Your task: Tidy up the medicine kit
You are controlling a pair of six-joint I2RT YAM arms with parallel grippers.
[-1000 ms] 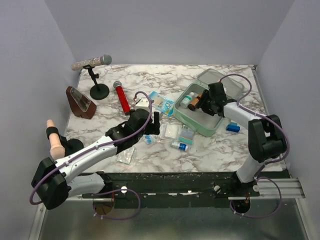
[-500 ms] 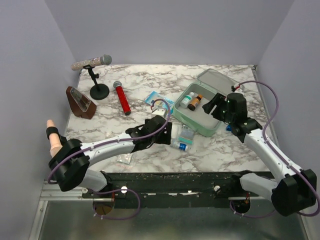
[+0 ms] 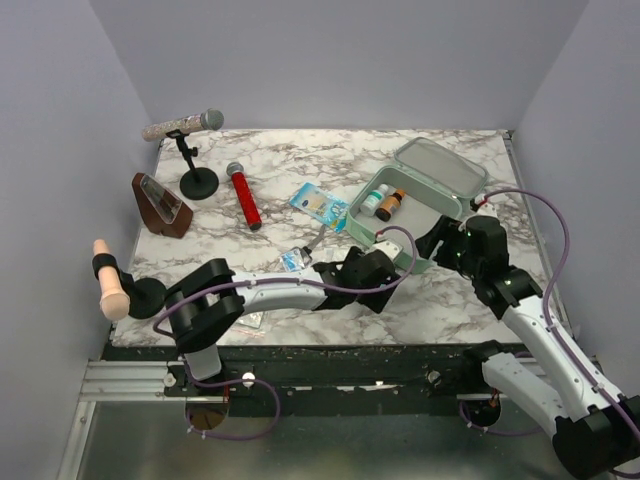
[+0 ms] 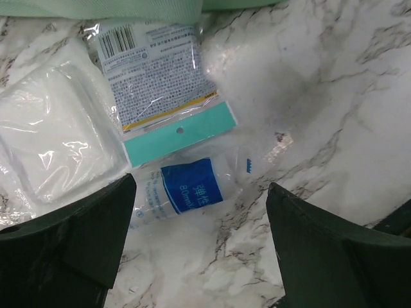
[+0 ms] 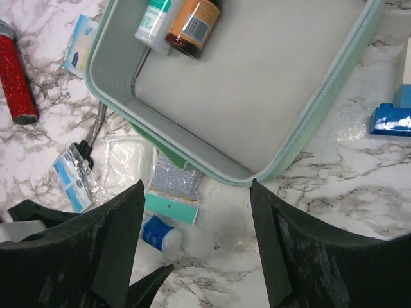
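The mint-green medicine kit (image 3: 440,168) lies open at the back right. A white bottle (image 5: 154,22) and an amber bottle (image 5: 192,22) lie in its tray (image 5: 257,83). In front of the kit lie a small blue-labelled bottle in clear wrap (image 4: 186,192), a teal packet (image 4: 164,77) and a white gauze packet (image 4: 58,141). My left gripper (image 4: 199,256) is open and empty just above the blue-labelled bottle; in the top view it (image 3: 385,268) covers that spot. My right gripper (image 5: 196,256) is open and empty above the kit's near corner (image 3: 445,242).
A blue block (image 5: 392,119) lies right of the kit. A blue packet (image 3: 320,205), a red microphone (image 3: 245,195), a microphone on a stand (image 3: 185,125) and a brown wooden stand (image 3: 160,205) are at the left and back. A small packet (image 3: 295,260) lies beside my left arm.
My left arm has reached right across the table to the items in front of the kit. My right gripper has drawn back out of the kit toward the near right.
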